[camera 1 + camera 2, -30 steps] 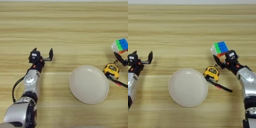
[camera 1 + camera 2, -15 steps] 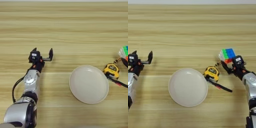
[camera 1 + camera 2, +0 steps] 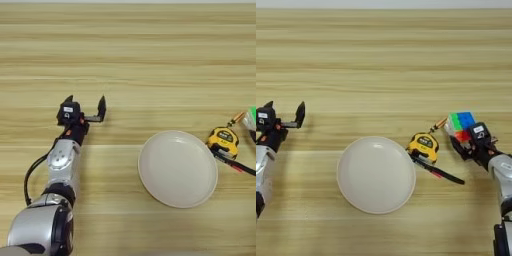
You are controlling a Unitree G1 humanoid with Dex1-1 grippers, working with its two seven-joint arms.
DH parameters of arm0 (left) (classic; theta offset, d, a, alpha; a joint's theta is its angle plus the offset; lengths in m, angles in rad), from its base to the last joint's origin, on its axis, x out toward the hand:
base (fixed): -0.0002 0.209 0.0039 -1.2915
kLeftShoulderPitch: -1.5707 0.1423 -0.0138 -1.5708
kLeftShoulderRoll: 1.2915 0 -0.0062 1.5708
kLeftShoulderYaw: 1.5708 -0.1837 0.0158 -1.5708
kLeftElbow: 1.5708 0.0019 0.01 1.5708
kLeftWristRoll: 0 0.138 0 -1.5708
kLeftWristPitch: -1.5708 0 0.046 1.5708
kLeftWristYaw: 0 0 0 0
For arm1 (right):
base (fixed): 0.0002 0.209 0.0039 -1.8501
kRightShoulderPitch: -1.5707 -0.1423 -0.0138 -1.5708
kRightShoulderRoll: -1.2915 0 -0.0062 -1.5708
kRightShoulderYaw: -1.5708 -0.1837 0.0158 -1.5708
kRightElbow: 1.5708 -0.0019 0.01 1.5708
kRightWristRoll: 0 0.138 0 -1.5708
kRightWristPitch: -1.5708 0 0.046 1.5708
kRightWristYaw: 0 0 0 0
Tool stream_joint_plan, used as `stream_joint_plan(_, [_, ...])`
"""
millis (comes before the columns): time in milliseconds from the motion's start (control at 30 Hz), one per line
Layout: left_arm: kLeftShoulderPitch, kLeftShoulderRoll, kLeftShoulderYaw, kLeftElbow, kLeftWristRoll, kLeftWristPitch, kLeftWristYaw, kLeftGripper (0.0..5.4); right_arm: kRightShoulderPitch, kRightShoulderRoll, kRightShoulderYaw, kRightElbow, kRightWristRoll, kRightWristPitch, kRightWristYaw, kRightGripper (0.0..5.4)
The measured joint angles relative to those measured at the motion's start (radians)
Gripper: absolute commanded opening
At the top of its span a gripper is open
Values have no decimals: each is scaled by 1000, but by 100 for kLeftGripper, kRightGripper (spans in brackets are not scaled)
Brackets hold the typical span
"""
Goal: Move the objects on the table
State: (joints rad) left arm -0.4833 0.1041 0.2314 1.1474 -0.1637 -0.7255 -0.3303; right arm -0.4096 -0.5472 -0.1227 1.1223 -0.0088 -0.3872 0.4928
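Plate (image 3: 376,175) and tape measure (image 3: 423,146) mid-table.

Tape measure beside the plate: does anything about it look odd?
Yes: the tape measure lies by the plate with a dark strap trailing toward the right end effector, which grips the puzzle cube.

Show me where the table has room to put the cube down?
The far half of the table is bare wood. So is the stretch between the left claw and the plate. It's crowded between plate, tape measure and right claw holding the cube.
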Motion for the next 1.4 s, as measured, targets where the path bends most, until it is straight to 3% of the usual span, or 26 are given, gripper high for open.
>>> stream_joint_plan(433, [0,0,0,0,0,-3,0,540,-4,-1,18,66,-29,1,-10,338])
stream_joint_plan(467, [0,0,0,0,0,-3,0,540,-4,-1,19,70,-31,1,-10,374])
stream_joint_plan(967, [0,-3,-1,0,1,-6,3,540,-7,-1,12,84,-32,1,-11,535])
stream_joint_plan(1400, [1,-8,-5,0,3,-25,13,540,-35,-2,-55,49,34,-83,-26,538])
